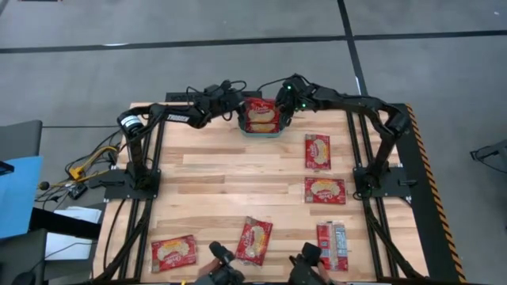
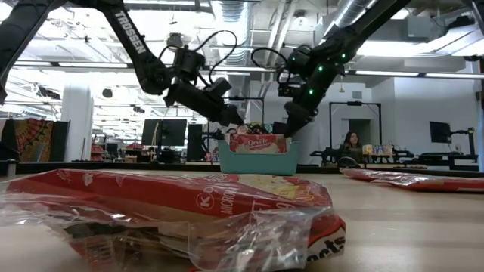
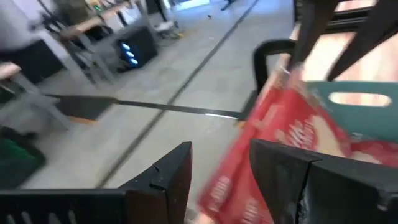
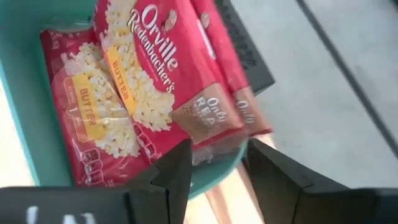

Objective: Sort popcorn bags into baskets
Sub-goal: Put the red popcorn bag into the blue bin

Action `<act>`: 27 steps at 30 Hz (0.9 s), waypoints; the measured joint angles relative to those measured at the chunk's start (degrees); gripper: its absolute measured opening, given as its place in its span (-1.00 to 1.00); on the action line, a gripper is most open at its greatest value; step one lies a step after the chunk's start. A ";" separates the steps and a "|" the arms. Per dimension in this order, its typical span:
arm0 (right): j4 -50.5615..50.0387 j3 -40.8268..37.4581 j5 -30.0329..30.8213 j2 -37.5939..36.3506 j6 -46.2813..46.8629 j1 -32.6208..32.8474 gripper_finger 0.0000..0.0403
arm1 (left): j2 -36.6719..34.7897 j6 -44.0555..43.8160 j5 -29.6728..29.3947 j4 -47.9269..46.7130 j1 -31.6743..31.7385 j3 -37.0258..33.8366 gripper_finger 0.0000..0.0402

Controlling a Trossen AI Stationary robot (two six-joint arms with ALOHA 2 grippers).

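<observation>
Your left gripper (image 1: 236,105) hangs at the basket's 9 o'clock edge with its fingers apart and nothing between them; a red bag's edge shows just past them in its wrist view. Your right gripper (image 1: 286,111) sits at the basket's 3 o'clock edge, fingers likewise spread and empty, just above the rim. The teal basket (image 1: 261,131) stands at the table's 12 o'clock side and holds several red popcorn bags (image 4: 155,68); the top one reads "Orville Redenbacher's" in white script, and yellow bands on two of them read "BUTTER". The top bag overhangs the basket rim. From the low camera you can read "Orville" on a bag (image 2: 259,143) poking above the basket wall. Five more bags lie loose on the wooden table (image 1: 214,182): one at 2 o'clock (image 1: 318,150), one at 3 o'clock (image 1: 325,190), one at 5 o'clock (image 1: 333,245), one at 6 o'clock (image 1: 254,240) and one at 7 o'clock (image 1: 173,252).
</observation>
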 joint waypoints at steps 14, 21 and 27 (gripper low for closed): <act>5.88 -10.93 0.56 -19.41 11.97 10.43 -0.12 | -26.19 -9.65 9.09 -47.20 -8.86 -3.55 -0.29; 18.75 -19.64 0.41 -23.89 17.43 20.26 -0.20 | -38.44 -21.88 3.57 -72.37 -30.47 -5.70 -0.37; 18.40 -21.11 0.74 -24.00 19.75 28.98 -0.22 | -45.01 -45.45 2.18 -83.24 -52.16 -6.10 -0.29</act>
